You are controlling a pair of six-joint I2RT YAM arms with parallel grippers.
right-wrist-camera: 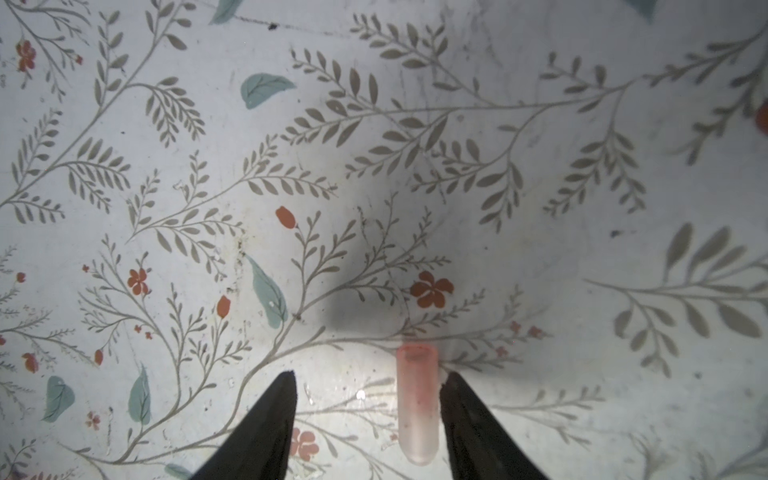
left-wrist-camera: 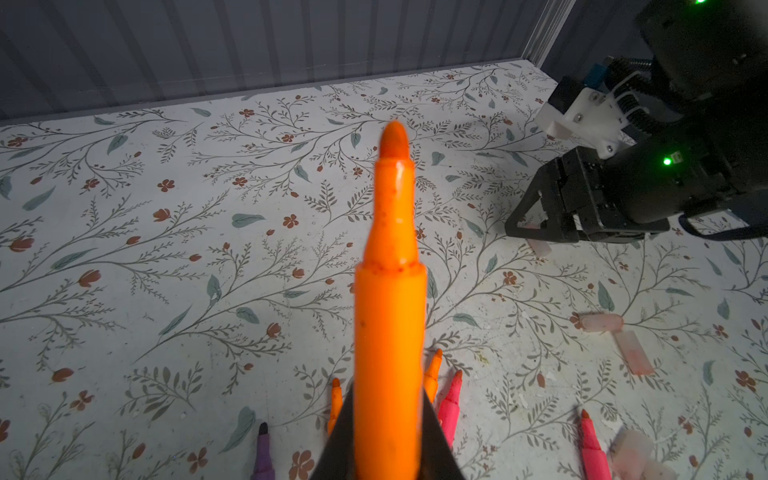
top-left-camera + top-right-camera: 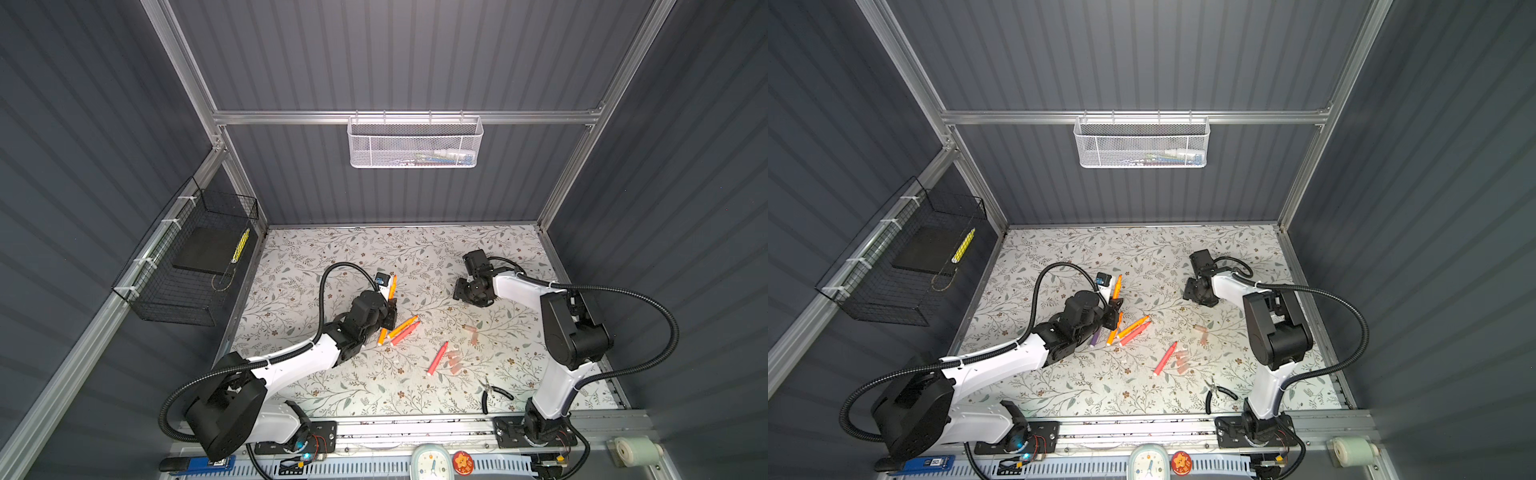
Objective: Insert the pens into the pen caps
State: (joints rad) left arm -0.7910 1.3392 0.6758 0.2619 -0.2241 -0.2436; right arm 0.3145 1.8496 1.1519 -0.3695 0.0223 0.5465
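Observation:
My left gripper (image 2: 388,390) is shut on an orange pen (image 2: 390,270), which sticks out past the fingers with its bare tip toward the back wall; both top views show the pen (image 3: 392,286) (image 3: 1117,286) raised above the table. My right gripper (image 1: 370,376) (image 3: 459,291) is open and low over the table. A translucent pink pen cap (image 1: 417,407) lies between its fingers, close against one and well apart from the other. More pens lie mid-table: orange (image 3: 402,326), pink-red (image 3: 404,334), orange (image 3: 382,336), purple (image 3: 1094,338) and pink-red (image 3: 437,358). Loose pen caps (image 3: 471,331) (image 3: 455,361) lie near them.
Black-handled pliers (image 3: 492,391) lie near the front right by the right arm's base. A white mesh basket (image 3: 415,143) hangs on the back wall and a black wire basket (image 3: 191,257) on the left wall. A small clock (image 3: 430,463) sits at the front rail.

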